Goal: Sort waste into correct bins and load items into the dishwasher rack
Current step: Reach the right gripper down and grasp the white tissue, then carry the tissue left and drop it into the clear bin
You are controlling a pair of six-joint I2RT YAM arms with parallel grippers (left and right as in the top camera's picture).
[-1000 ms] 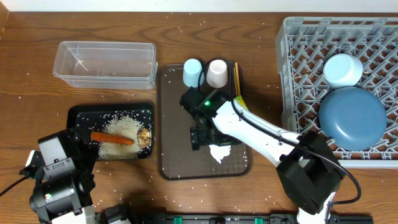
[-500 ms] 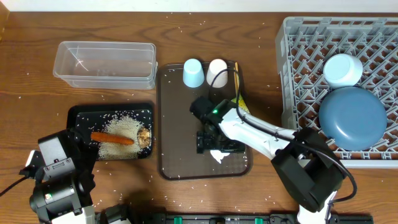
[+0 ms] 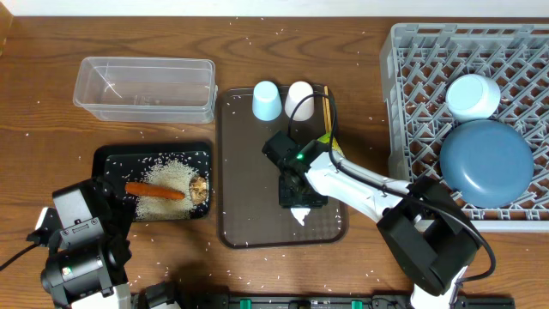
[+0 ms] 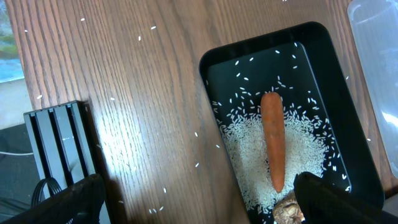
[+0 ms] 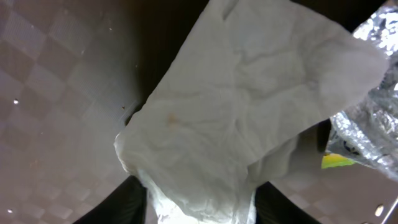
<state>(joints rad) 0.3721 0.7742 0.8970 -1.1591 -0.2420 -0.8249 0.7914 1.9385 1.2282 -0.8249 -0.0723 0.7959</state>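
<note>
My right gripper (image 5: 199,208) is down on the brown serving tray (image 3: 240,172), its two fingers pressed against either side of the crumpled white tissue (image 5: 236,118), which peeks out below the gripper from overhead (image 3: 300,215). A silver and yellow-green wrapper (image 5: 367,124) lies just beside the tissue. My left gripper (image 4: 199,205) hangs open over bare wood at the black tray's (image 4: 214,68) near edge, holding nothing. In that tray lie the carrot (image 4: 272,140), white rice (image 4: 242,143) and a brown food lump (image 4: 287,210).
The clear tub (image 3: 146,88) stands behind the black tray. A pale-blue cup (image 3: 267,101), a white cup (image 3: 298,100) and chopsticks (image 3: 326,107) sit at the serving tray's far end. The grey rack (image 3: 420,103) on the right holds a blue plate (image 3: 485,163) and a pale bowl (image 3: 472,94).
My right gripper moved down the serving tray onto the tissue and its fingers closed in around it. The left arm has not moved.
</note>
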